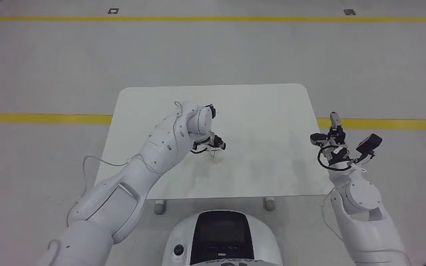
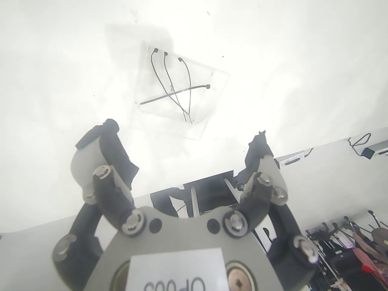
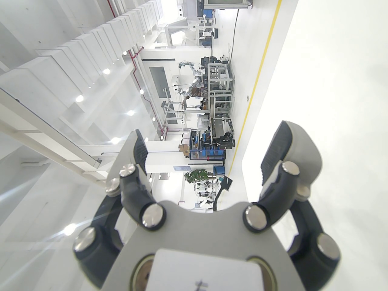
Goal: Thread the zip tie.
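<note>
The white table (image 1: 266, 133) lies beneath the left gripper (image 2: 186, 128), which hangs over its middle with the jaws spread wide and nothing between them. The right gripper (image 3: 209, 143) is held out beyond the table's edge, well apart from the work, and is likewise wide apart and empty.

Just ahead of the left gripper's fingertips and below them sits a shallow clear tray (image 2: 219, 72), with one corner turned back toward the gripper. In it lie four black zip ties (image 2: 166, 71). Three run roughly side by side with their heads at the far end, and the crossing tie (image 2: 182, 91) is laid over them.

Each tie is probably very light, thin, springy and slick, so a strap lying flat on the tray floor would be hard to pinch, and the tray itself may slide. The blocky head (image 2: 208, 86) of the crossing tie looks the surest hold, and it leaves the tail free for threading.
</note>
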